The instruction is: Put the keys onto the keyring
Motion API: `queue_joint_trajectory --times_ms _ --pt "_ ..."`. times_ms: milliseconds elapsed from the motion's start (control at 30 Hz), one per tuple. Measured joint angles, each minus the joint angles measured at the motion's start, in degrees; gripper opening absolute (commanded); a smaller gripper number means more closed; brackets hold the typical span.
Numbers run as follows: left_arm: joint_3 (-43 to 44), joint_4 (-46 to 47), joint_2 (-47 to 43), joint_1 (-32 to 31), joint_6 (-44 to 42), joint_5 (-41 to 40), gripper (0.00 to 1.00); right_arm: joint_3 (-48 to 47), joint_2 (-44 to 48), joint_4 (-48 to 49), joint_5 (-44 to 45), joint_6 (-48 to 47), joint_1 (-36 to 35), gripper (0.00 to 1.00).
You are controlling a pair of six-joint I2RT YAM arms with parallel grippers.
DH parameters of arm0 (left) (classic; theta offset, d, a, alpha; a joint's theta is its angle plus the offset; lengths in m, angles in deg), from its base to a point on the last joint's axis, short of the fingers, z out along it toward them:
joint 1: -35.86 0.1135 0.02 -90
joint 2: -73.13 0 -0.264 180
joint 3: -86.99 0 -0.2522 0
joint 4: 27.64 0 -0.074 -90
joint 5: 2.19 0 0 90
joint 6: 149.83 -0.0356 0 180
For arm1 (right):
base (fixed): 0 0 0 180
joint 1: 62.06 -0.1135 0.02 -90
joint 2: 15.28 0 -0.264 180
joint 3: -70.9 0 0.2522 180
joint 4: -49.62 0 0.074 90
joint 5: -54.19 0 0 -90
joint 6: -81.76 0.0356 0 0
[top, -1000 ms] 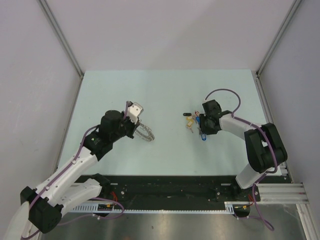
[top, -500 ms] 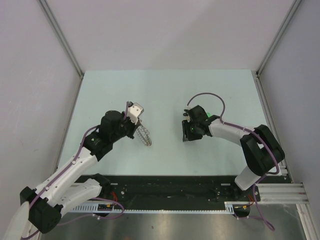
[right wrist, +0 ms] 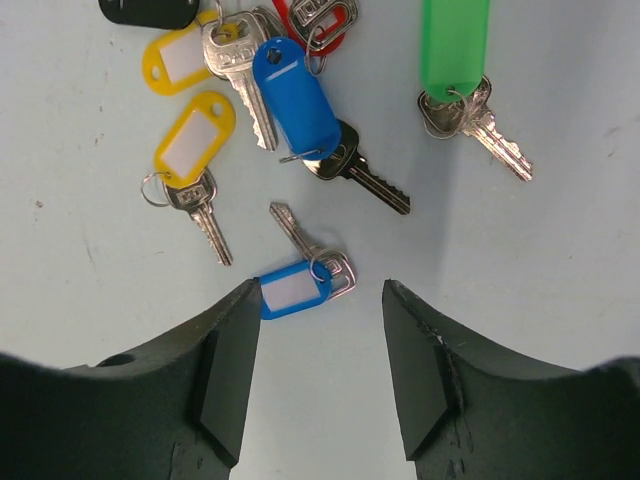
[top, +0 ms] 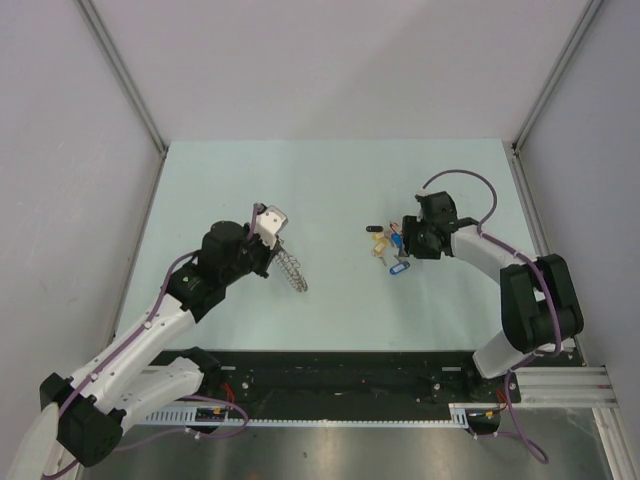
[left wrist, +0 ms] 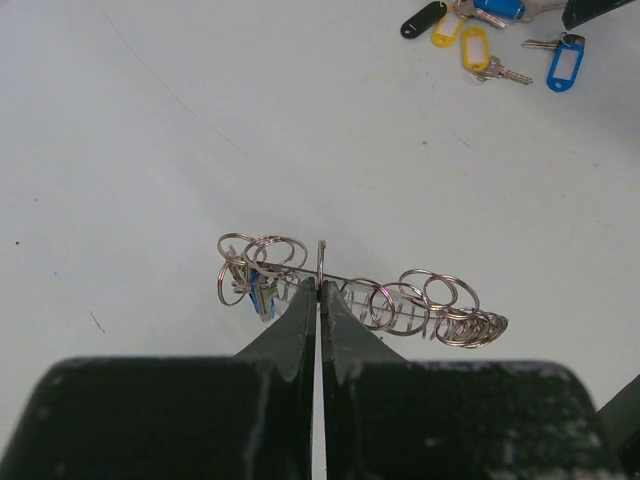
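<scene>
While the left gripper point(left wrist: 320, 292) has its jaws pressed together on one wire loop of the keyring point(left wrist: 400, 300), the ring hangs well above the table point(top: 330, 190), left of centre. In the left wrist view its long axis runs straight across, the right end a little lower, with the grip near its middle. From above, the keyring point(top: 289, 268) slants from the fingertips toward the near right. Something blue sits among the loops at its left end; what it is cannot be told.

The right gripper point(right wrist: 320, 300) stands with its jaws apart over the keys point(right wrist: 290, 120), which lie loose on the table right of centre, well apart from the ring. The small blue-tagged key point(right wrist: 297, 285) lies just ahead of the gap between the fingers, tag nearly crosswise, blade pointing away to the left. The green-tagged key point(right wrist: 455, 45) has its tag lengthwise and its blade angled to the near right. The large blue-tagged key point(right wrist: 297, 105) slants the same way. Two yellow-tagged keys point(right wrist: 193, 140) lie to the left.
</scene>
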Motion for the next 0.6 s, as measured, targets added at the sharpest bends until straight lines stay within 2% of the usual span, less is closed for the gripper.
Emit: queue_joint_trajectory --times_ms 367,600 --pt "0.0 0.0 0.0 0.0 -0.2 0.0 0.0 0.0 -5.3 1.3 -3.5 -1.4 0.1 0.57" --pt "0.0 0.0 0.0 0.0 -0.4 0.0 0.0 0.0 -5.4 1.3 -4.7 -0.9 -4.7 0.57"
